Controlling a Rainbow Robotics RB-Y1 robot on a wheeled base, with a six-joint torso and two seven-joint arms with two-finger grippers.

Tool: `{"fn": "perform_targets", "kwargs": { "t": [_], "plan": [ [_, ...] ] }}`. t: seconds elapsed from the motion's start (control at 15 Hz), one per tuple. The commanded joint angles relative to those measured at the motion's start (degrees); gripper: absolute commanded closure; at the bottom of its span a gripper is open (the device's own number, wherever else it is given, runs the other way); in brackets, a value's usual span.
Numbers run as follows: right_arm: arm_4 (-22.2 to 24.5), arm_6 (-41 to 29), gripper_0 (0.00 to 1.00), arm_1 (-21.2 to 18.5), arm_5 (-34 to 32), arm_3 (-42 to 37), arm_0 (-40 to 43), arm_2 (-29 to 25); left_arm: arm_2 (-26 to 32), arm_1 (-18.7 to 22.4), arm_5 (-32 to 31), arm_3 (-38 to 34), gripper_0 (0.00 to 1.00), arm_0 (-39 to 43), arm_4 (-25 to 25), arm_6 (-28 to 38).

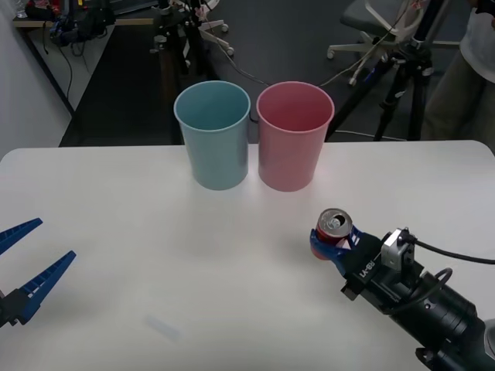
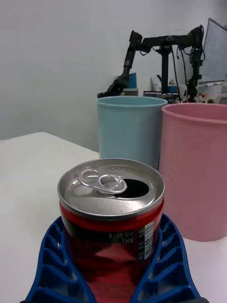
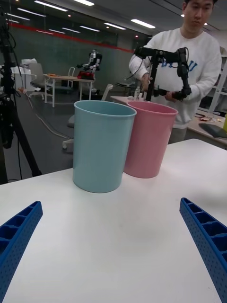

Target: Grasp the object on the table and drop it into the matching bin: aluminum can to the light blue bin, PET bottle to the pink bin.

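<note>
Nearest me, my right arm reaches in from the lower right corner of the front view, its dark forearm angled up and to the left, well above the tabletop (image 1: pixel 116 232). The right gripper (image 1: pixel 331 246) sits at the end of it, and its blue ribbed fingers (image 2: pixel 52 265) are pinching the aluminum can (image 1: pixel 335 229) from both sides. In the right wrist view I see the can (image 2: pixel 112 227) upright between the two fingers, red body, silver top, pull-tab lifted back over an open mouth. From the front view I cannot tell whether the can's base touches the tabletop or is off it.

On my left, the left gripper (image 1: pixel 23 267) rests at the lower left edge of the front view, well above the tabletop and pointing toward the middle. Its fingers (image 3: pixel 203 241) are spread wide, with nothing between them.

Farther out, the two bins stand side by side near the far edge of the tabletop, their walls touching or nearly so. The light blue bin (image 1: pixel 213 135) is on the left, the pink bin (image 1: pixel 294 135) on the right; both are upright with open mouths. The can sits well short of them, nearer the pink bin and slightly to its right.
</note>
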Motion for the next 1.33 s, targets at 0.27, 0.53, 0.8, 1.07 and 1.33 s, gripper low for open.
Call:
{"fn": "perform_targets", "kwargs": {
  "t": [0.27, 0.53, 0.8, 1.07, 1.33],
  "plan": [
    [10.9, -21.6, 1.00, -2.4, 8.1, -13.5, -1.1, 1.8, 0.0, 0.0, 0.0, 0.0, 0.00, 0.0, 0.0, 0.0],
    [26.9, -42.6, 1.00, -2.5, 12.8, -19.7, -5.3, 3.4, 0.0, 0.0, 0.0, 0.0, 0.00, 0.0, 0.0, 0.0],
    [43.4, -62.4, 1.00, -2.3, 13.0, -21.2, -12.2, 4.3, 0.0, 0.0, 0.0, 0.0, 0.00, 0.0, 0.0, 0.0],
    [59.4, -80.3, 1.00, -1.3, 12.9, -19.4, -20.7, 6.4, 0.0, 0.0, 0.0, 0.0, 0.00, 0.0, 0.0, 0.0],
    [70.5, -88.3, 1.00, 4.1, 12.8, -9.8, -32.4, 7.6, 0.0, 0.0, 0.0, 0.0, 0.00, 0.0, 0.0, 0.0]
  ]
}}
